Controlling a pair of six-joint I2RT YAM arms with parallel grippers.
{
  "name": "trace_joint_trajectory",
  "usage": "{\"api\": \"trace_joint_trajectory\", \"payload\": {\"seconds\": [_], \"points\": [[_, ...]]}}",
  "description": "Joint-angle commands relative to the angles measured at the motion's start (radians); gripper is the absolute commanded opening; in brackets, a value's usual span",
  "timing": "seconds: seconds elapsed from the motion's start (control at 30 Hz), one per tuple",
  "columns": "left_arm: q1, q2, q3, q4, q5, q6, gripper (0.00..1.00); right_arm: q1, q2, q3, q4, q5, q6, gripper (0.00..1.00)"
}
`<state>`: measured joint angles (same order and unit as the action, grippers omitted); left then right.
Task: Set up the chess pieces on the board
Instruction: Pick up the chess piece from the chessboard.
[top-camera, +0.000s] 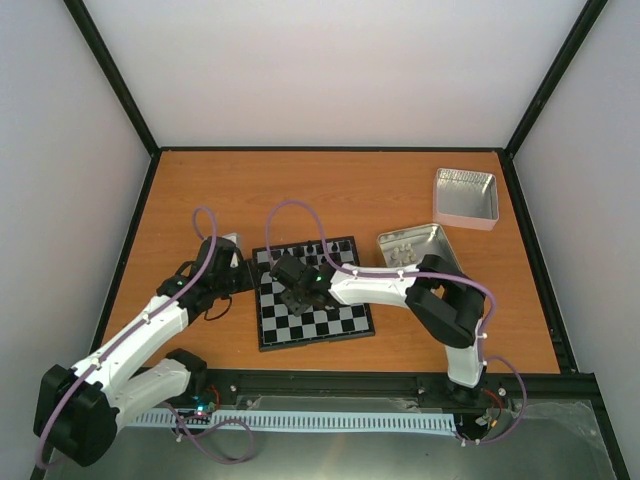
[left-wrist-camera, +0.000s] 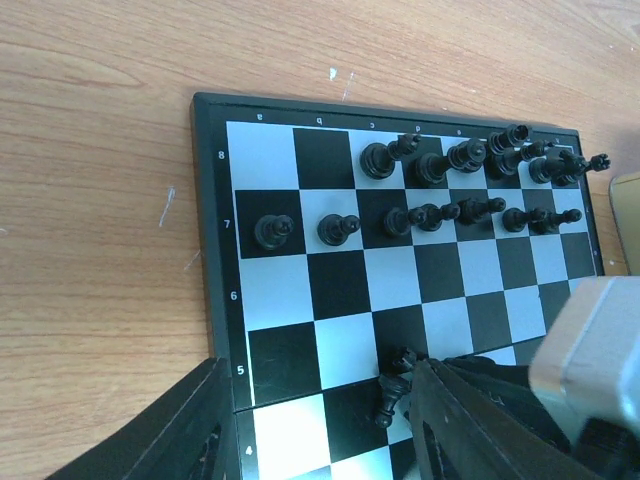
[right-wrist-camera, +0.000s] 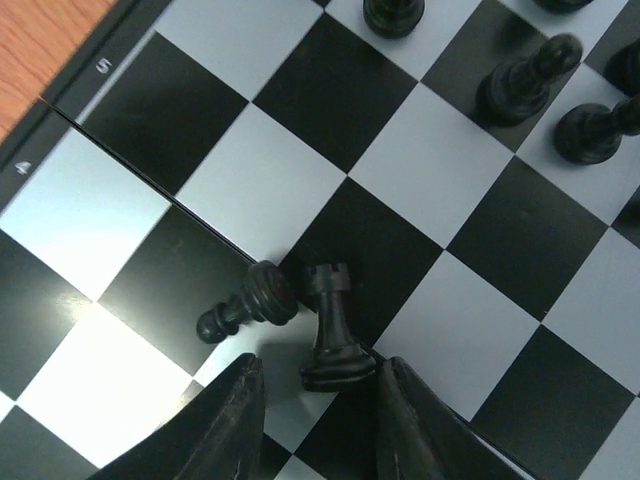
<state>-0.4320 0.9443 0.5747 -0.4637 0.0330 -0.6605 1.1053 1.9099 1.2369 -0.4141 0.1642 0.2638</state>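
The board (top-camera: 335, 325) lies in the middle of the table, with several black chess pieces (top-camera: 315, 249) standing in its two far rows (left-wrist-camera: 440, 185). A black rook (right-wrist-camera: 335, 320) and a black pawn (right-wrist-camera: 245, 300) lie tipped over near the board's middle (left-wrist-camera: 395, 385). My right gripper (right-wrist-camera: 320, 405) hangs over them (top-camera: 298, 298), open. Its fingers (right-wrist-camera: 225, 425) straddle the rook's base: the right one is against it, the left one stands a little apart. My left gripper (left-wrist-camera: 318, 410) stands open and empty over the board's left edge (top-camera: 240, 275).
A metal tin (top-camera: 410, 245) with pale pieces lies just right of the board, and its edge (left-wrist-camera: 628, 190) shows in the left wrist view. A second open tin (top-camera: 466, 196) sits at the back right. Black frame posts and white walls enclose the wooden table (top-camera: 200, 190).
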Motion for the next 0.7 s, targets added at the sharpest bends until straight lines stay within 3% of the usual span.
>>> {"api": "trace_joint_trajectory", "payload": {"seconds": [0.0, 0.3, 0.53, 0.67], "points": [[0.009, -0.001, 0.013, 0.016, -0.004, -0.011, 0.51, -0.014, 0.028, 0.012, 0.017, 0.016, -0.010, 0.32], [0.009, -0.004, 0.013, 0.022, 0.033, -0.031, 0.50, -0.019, 0.029, -0.013, 0.077, 0.007, -0.035, 0.16], [0.009, -0.008, 0.016, 0.024, 0.068, -0.043, 0.51, -0.021, -0.050, -0.098, 0.212, 0.029, -0.045, 0.14], [0.009, 0.003, 0.016, 0.045, 0.169, -0.063, 0.55, -0.021, -0.131, -0.193, 0.328, 0.034, -0.056, 0.15]]}}
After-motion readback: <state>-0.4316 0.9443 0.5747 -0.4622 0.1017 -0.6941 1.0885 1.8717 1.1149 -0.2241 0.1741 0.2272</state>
